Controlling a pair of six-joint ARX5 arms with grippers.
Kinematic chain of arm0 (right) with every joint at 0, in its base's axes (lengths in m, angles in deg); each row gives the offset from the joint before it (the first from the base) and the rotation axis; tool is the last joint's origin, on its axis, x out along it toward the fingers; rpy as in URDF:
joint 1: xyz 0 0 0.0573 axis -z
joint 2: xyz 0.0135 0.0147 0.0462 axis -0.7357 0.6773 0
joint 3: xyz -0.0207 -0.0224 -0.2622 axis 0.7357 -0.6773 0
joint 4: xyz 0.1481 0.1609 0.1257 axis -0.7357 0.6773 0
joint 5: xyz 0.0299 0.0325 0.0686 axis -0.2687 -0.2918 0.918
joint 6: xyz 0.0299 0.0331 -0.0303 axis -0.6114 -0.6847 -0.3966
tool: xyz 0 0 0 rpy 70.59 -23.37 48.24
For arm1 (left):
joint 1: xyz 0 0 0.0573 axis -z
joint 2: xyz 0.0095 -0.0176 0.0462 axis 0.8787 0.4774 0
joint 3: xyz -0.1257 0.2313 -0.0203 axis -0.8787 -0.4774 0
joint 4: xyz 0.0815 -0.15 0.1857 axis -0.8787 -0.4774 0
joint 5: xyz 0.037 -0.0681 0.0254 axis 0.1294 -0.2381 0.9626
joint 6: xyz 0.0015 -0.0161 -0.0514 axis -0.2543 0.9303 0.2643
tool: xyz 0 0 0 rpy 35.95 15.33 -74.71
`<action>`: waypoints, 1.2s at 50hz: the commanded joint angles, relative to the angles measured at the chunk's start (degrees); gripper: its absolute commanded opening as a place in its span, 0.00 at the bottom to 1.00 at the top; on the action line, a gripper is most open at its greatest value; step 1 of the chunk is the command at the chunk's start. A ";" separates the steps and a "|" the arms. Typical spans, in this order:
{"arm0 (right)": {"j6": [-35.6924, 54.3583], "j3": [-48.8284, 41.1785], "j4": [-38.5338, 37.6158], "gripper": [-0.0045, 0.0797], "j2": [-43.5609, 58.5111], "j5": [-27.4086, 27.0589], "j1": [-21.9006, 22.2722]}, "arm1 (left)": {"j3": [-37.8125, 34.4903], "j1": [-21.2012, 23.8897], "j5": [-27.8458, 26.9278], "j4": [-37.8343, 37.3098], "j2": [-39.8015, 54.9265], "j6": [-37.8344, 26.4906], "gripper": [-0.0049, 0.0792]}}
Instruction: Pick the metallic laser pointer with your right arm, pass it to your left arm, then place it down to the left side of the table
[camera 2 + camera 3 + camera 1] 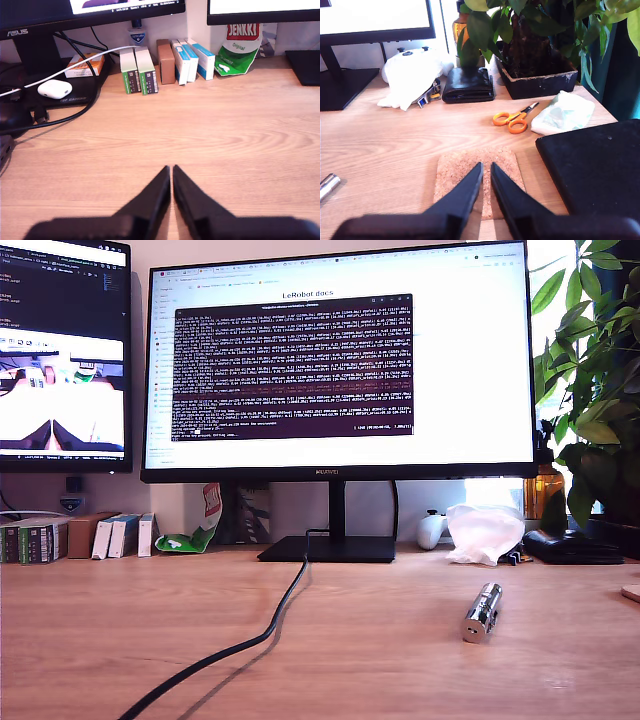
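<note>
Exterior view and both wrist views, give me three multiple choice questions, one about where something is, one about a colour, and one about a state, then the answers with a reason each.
1. Where is the metallic laser pointer lying in the exterior view?
A. On the table, towards the exterior view's right
B. On the monitor stand
C. Among the small boxes

2. What colour are the handles of the scissors?
A. Blue
B. Orange
C. White

3. How do the jaws of my second gripper stand?
A. Wide open
B. Shut on the laser pointer
C. Shut with nothing between them

Answers:
1. A: it rests on bare wood, beyond the black cable.
2. B: the loops are bright orange.
3. C: the tips nearly meet over the cork mat, holding nothing; my first gripper stands alike.
</note>
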 commanded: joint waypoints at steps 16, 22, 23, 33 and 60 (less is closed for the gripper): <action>-11.67 -0.50 -3.74 0.10 0.55 6.60 -0.24 | -1.79 0.11 -2.80 3.21 0.44 4.22 0.04; -21.73 -0.31 -8.13 0.10 0.55 11.21 -0.24 | -1.79 0.11 -7.02 8.94 0.44 7.78 0.04; -22.69 -0.26 -9.49 0.09 0.55 12.20 -0.24 | -1.79 0.11 -7.43 9.81 0.44 7.78 0.04; -23.56 3.65 -12.63 0.04 0.55 22.77 -0.24 | -0.17 0.11 -17.77 22.01 0.46 9.84 0.04; 1.49 25.09 2.62 0.04 22.40 41.20 -0.24 | 22.51 0.11 -44.02 11.74 21.70 -4.92 0.04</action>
